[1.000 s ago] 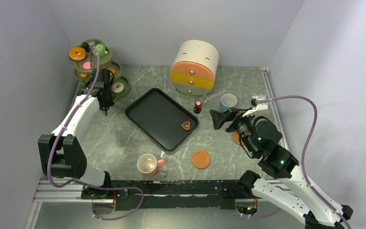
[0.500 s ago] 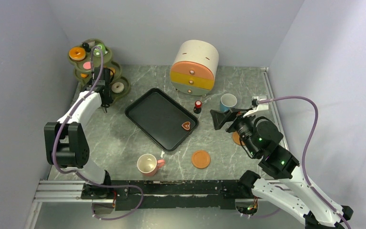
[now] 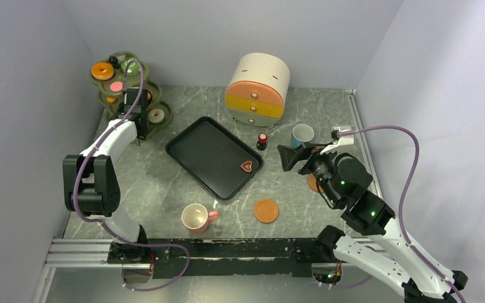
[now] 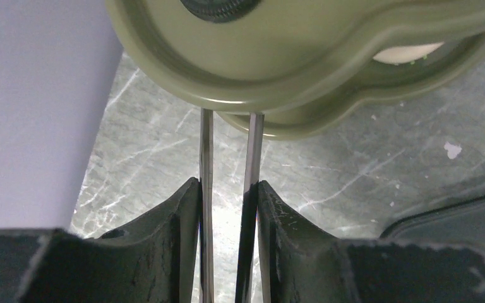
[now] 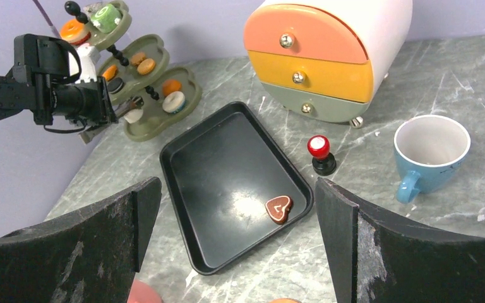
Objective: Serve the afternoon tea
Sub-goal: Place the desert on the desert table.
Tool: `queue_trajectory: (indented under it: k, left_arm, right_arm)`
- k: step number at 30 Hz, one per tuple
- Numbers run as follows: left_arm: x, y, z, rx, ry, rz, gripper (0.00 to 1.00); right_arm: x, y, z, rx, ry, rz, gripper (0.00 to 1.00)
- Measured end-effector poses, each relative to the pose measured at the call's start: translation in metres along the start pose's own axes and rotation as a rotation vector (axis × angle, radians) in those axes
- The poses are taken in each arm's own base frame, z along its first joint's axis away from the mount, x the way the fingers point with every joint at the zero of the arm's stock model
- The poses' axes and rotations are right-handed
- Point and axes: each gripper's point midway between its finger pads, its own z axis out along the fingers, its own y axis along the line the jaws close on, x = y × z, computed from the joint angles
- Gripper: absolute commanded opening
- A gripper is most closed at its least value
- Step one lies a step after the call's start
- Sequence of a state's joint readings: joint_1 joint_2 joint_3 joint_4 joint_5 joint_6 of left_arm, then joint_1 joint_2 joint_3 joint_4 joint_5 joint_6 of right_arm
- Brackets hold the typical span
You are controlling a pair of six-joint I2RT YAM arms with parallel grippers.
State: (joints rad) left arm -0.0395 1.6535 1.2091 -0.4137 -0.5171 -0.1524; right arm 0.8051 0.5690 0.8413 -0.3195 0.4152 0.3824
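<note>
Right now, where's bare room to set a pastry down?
The black tray is bare except the heart cookie at its right corner. Marble between tray, pink cup and left arm is free. Crowded around the tiered stand, where the left pincer holds tongs.

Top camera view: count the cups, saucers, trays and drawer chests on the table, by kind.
Cups: 2, pink cup and blue cup
Saucers: 2, near saucer and second saucer, half hidden by the right arm
Trays: 1, black tray
Drawer chest: 1
Total: 6
</note>
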Motion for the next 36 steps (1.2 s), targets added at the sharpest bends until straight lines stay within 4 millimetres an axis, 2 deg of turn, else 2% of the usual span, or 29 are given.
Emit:
queue_trajectory:
  k: [7,13,22,28,36]
  left_arm:
    - [-0.011,0.010,0.008,-0.031,-0.038,0.013,0.39]
    - [-0.018,0.009,0.011,-0.026,-0.067,0.034,0.39]
    - [-0.019,0.006,0.023,-0.033,-0.074,0.067,0.44]
    - [-0.017,0.004,0.028,-0.034,-0.072,0.095,0.55]
    - [-0.016,0.005,0.028,-0.032,-0.064,0.110,0.54]
  right_arm:
    - [-0.002,-0.002,-0.001,0.007,-0.006,0.000,0.96]
    - [-0.003,-0.004,-0.002,0.020,-0.012,-0.004,0.96]
    - [-0.004,-0.007,-0.004,0.027,-0.013,-0.009,0.96]
    - [-0.006,-0.009,-0.007,0.036,-0.022,-0.010,0.96]
    - [-0.006,-0.010,-0.007,0.039,-0.023,-0.011,0.96]
